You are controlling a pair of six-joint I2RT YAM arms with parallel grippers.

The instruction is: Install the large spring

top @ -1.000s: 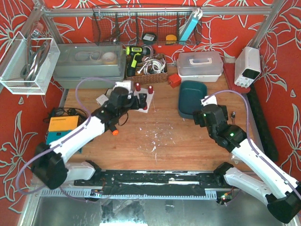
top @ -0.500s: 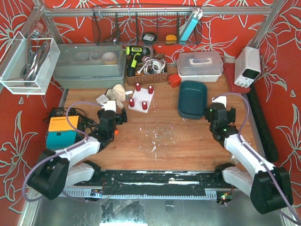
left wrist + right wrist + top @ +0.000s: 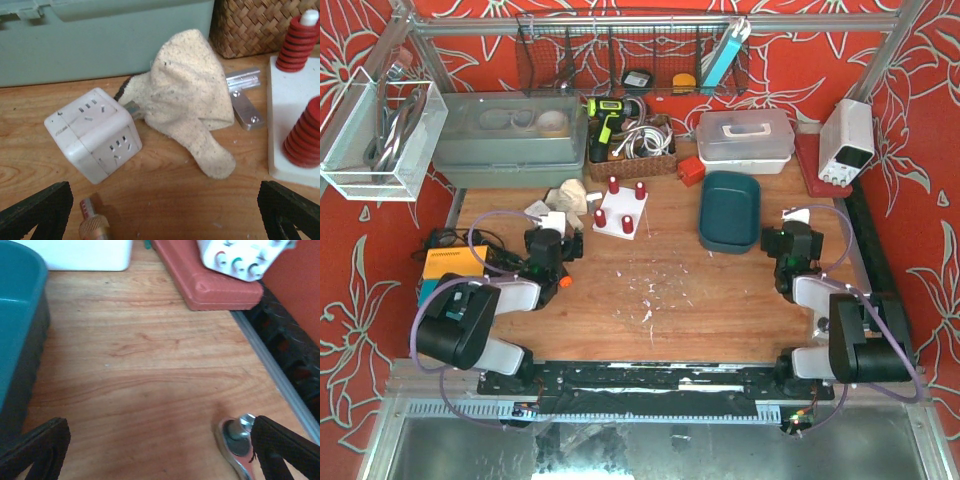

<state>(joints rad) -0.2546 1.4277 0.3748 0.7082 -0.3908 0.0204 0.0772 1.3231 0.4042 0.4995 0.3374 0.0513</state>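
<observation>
A white base plate (image 3: 616, 220) with several red coil springs (image 3: 627, 226) on its posts sits at the back middle of the wooden table. In the left wrist view its edge (image 3: 292, 95) shows at the right, with two red springs (image 3: 306, 135) on it. My left gripper (image 3: 548, 243) is low at the left of the table, short of the plate, open and empty (image 3: 162, 215). My right gripper (image 3: 793, 240) is low at the right, beside the teal bin, open and empty (image 3: 160, 450). I cannot tell which spring is the large one.
A white power cube (image 3: 92, 132), a beige cloth (image 3: 192, 95) and a metal bracket (image 3: 245, 97) lie ahead of the left gripper, with a knurled metal tool (image 3: 92, 227) close below it. A teal bin (image 3: 20, 315), a socket tool (image 3: 237, 432) and a red case (image 3: 210, 275) are near the right gripper.
Both arms have pulled back and folded low. The left gripper left the white base plate and moved down-left. The right gripper moved right, away from the teal bin's front.
</observation>
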